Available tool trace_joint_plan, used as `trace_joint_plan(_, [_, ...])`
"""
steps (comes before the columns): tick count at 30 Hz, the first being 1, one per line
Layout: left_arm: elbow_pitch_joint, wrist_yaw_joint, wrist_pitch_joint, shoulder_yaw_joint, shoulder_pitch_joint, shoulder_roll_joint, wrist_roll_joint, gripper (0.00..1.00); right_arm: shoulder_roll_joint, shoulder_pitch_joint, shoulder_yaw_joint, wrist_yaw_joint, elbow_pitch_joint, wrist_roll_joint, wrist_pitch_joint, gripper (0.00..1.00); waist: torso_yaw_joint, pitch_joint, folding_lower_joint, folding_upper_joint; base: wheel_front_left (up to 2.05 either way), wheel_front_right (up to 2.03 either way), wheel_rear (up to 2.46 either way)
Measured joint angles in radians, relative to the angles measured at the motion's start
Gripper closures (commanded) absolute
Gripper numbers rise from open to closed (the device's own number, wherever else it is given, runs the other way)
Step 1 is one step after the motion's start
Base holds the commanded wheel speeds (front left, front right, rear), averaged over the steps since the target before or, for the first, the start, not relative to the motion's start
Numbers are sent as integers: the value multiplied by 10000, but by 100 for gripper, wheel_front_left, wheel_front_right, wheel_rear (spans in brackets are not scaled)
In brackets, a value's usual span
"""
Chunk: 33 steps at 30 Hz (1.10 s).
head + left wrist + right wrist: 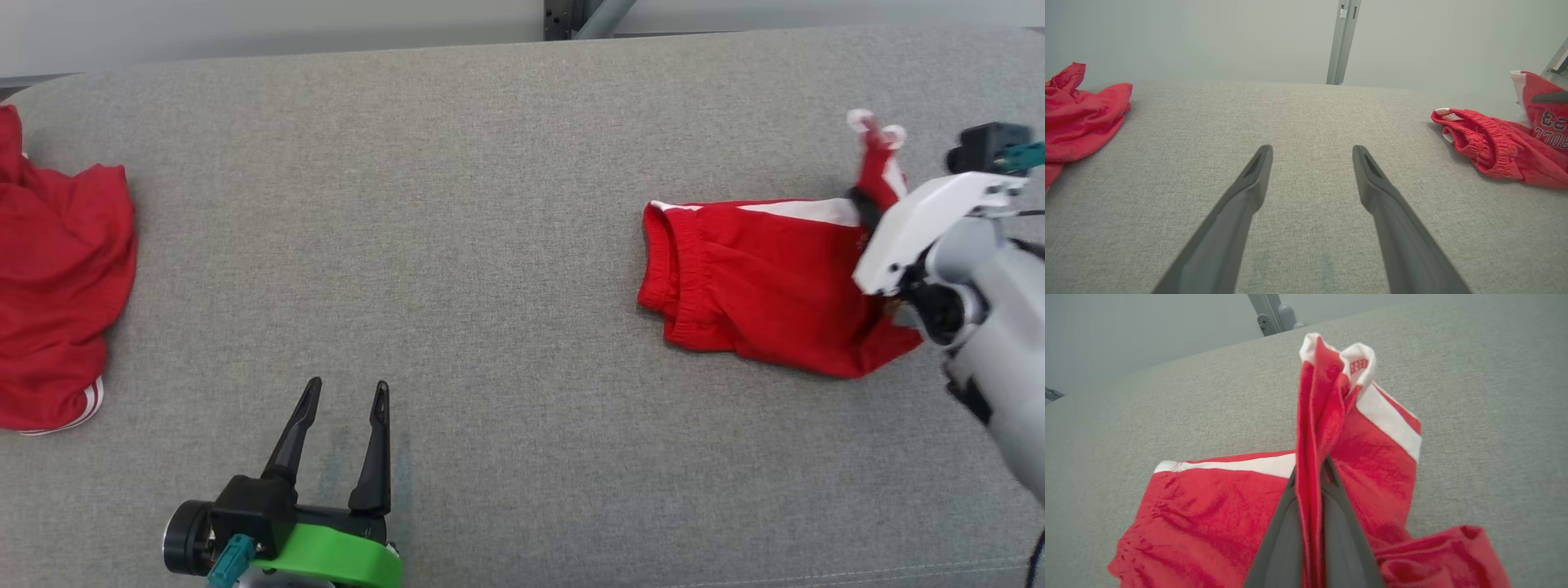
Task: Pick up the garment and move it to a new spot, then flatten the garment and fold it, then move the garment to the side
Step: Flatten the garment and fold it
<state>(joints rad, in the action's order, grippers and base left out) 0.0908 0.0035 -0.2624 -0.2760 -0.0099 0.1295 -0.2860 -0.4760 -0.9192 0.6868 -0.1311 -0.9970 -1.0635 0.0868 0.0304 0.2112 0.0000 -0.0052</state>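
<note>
Head view: nearest the camera, at lower left, the left gripper (348, 384) is seen over the grey surface (490, 204). Its fingers are spread wide and nothing is held between them. In the left wrist view the same gripper (1311, 149) is shown with bare grey fabric between and beyond its fingers.

Farther in, on the robot's right, the shorts (759, 286) are laid on the surface. The elastic waistband is turned toward the middle, and a white stripe is carried along the far edge. The right gripper (861, 208) is closed on the right-hand end of the shorts, where a leg hem is drawn up off the surface into a narrow peak. In the right wrist view the right gripper (1312, 473) is seen with a red fold pinched tight between its fingers, and the white-trimmed hem of the shorts (1208, 506) is raised past the tips. Dark lettering is seen on the shorts (1494, 151) in the left wrist view.

Well apart, at the left end, a crumpled red cloth (57, 269) is found. Beyond the far edge a metal post (1343, 41) is seen against a pale wall.
</note>
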Motion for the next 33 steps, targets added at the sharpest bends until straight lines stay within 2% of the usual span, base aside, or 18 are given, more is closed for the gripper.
trace_joint_plan(5, [23,-50,0,111,28,-142,146,0,1267,732,297,0,1151,155,23,100,-120,15,0,0,0,0,0])
trace_joint_plan(11, [236,-184,0,81,33,-257,268,0,2734,1163,343,0,1223,761,-182,100,-111,40,0,0,0,0,0])
trace_joint_plan(15, [428,-272,0,84,33,-330,339,0,3423,1147,40,2,763,1275,-418,100,18,-29,0,-1,0,0,0])
trace_joint_plan(19, [477,-295,0,142,52,-393,393,0,3672,1144,-238,2,456,1572,-570,100,106,-94,0,0,0,0,0])
trace_joint_plan(20, [485,-299,0,161,77,-403,395,0,3699,1145,-276,2,407,1676,-640,71,115,-106,0,0,0,0,0])
trace_joint_plan(21, [485,-301,0,180,103,-414,403,0,3720,1145,-305,2,399,1772,-732,13,111,-107,0,0,0,0,0])
trace_joint_plan(22, [495,-303,0,199,121,-424,407,0,3739,1148,-353,2,391,1877,-828,0,102,-110,0,0,0,0,0])
trace_joint_plan(28, [516,-314,0,401,244,-466,408,0,3614,1477,-579,2,1152,2251,-1235,0,-31,-237,0,0,0,0,0])
trace_joint_plan(33, [499,-311,0,627,486,-502,405,0,2836,2327,-894,2,2823,2640,-1294,0,-208,-523,0,0,0,0,0])
